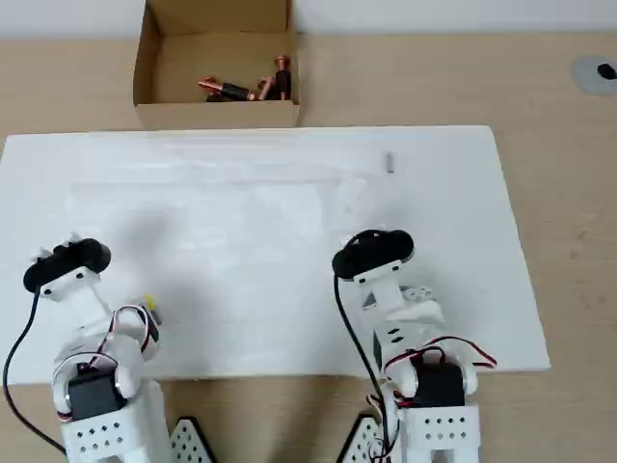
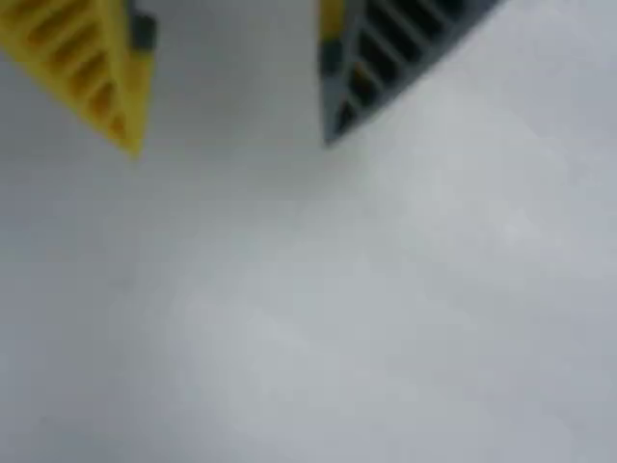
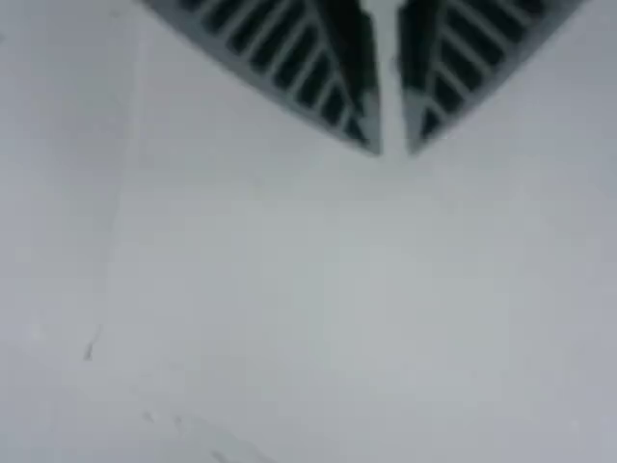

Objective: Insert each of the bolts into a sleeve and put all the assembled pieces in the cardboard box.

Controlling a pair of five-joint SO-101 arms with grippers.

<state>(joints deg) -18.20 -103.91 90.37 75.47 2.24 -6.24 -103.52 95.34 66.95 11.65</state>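
Note:
The cardboard box (image 1: 214,111) stands at the back of the table, left of centre. Several copper and black assembled pieces (image 1: 249,89) lie inside it. A small grey object (image 1: 388,162) lies alone on the white mat; what it is I cannot tell. The left arm (image 1: 67,263) is folded back over the mat's front left. My left gripper (image 2: 229,145) is open just above bare mat, one finger yellow (image 2: 106,72) and one dark. The right arm (image 1: 374,253) sits at the front, right of centre. My right gripper (image 3: 390,149) is shut with nothing in it, over bare mat.
The white mat (image 1: 270,241) covers most of the wooden table between the arms and the box. A grey round fitting (image 1: 596,73) is set in the table at the far right. Cables trail by both arm bases.

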